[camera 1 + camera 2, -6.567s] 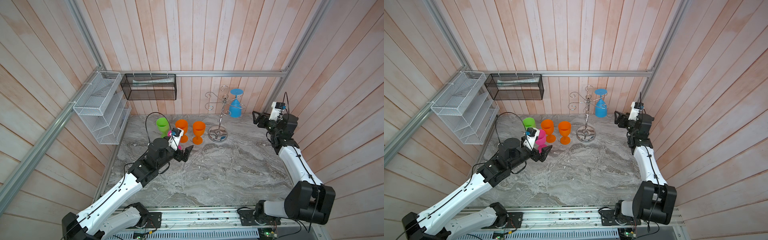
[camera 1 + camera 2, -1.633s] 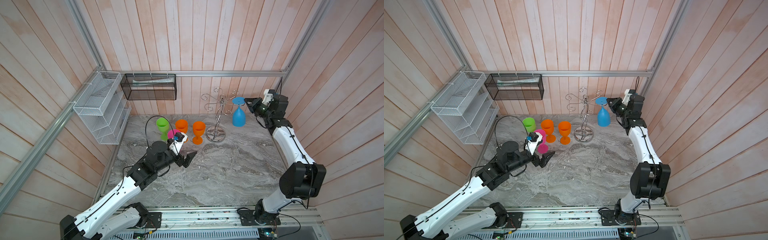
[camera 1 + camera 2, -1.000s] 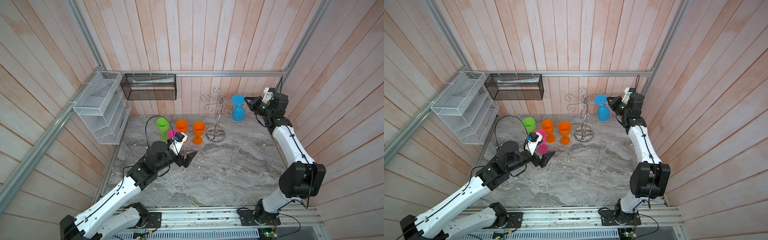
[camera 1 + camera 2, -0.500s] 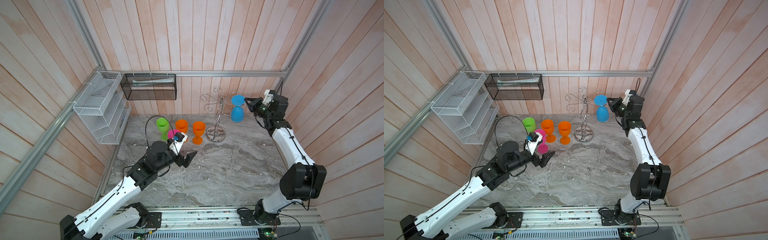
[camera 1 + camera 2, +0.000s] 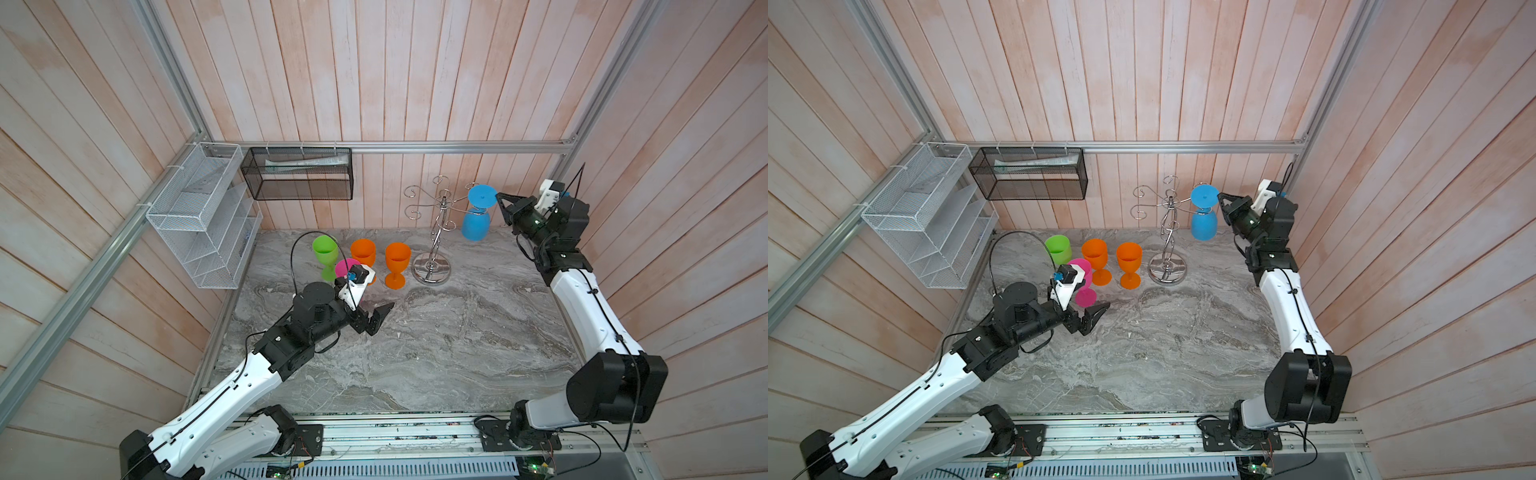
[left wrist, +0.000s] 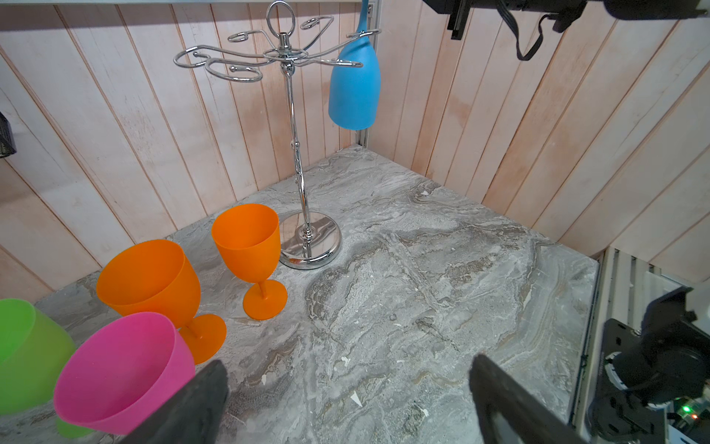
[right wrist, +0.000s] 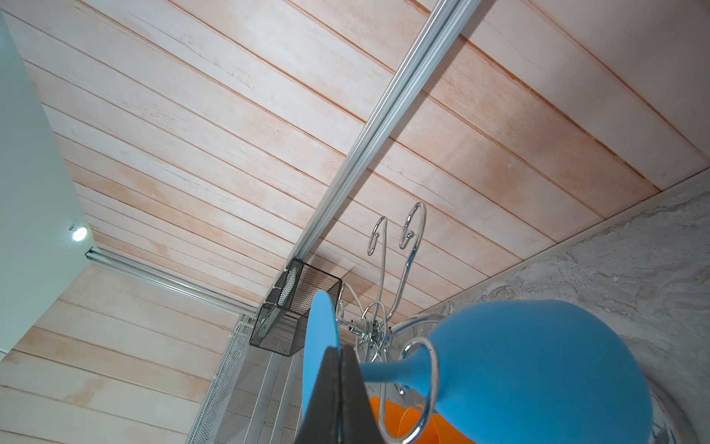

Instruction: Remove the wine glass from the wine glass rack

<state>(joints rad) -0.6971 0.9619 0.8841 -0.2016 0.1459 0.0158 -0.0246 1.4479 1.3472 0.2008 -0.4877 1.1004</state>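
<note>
My right gripper (image 7: 340, 357) is pinched down narrow on the blue wine glass (image 7: 538, 365). Its fingers are closed over the edge of the round foot, and the stem runs off just beyond the fingertips. The glass hangs upside down, bowl lowest and a little tilted. Its stem sits inside the curled wire loop of one arm of the wine glass rack (image 5: 431, 272), so it isn't off the rack yet. In both top views the rack's twisted stem and mirrored base stand just past the glass from that gripper, on the grey marble tabletop (image 5: 457, 332).

My left gripper (image 5: 381, 318) is spread wide with nothing between its fingers. It hovers high over bare marble, well apart from the rack. In the left wrist view a pink glass (image 6: 123, 369) stands right beside one finger (image 6: 192, 407), with a green glass (image 6: 27, 346) just beyond it. An orange glass (image 6: 150, 276) and a second orange glass (image 6: 246, 238) stand ahead of the gripper on that same side, the second just beside the rack's base. All four are upright.
</note>
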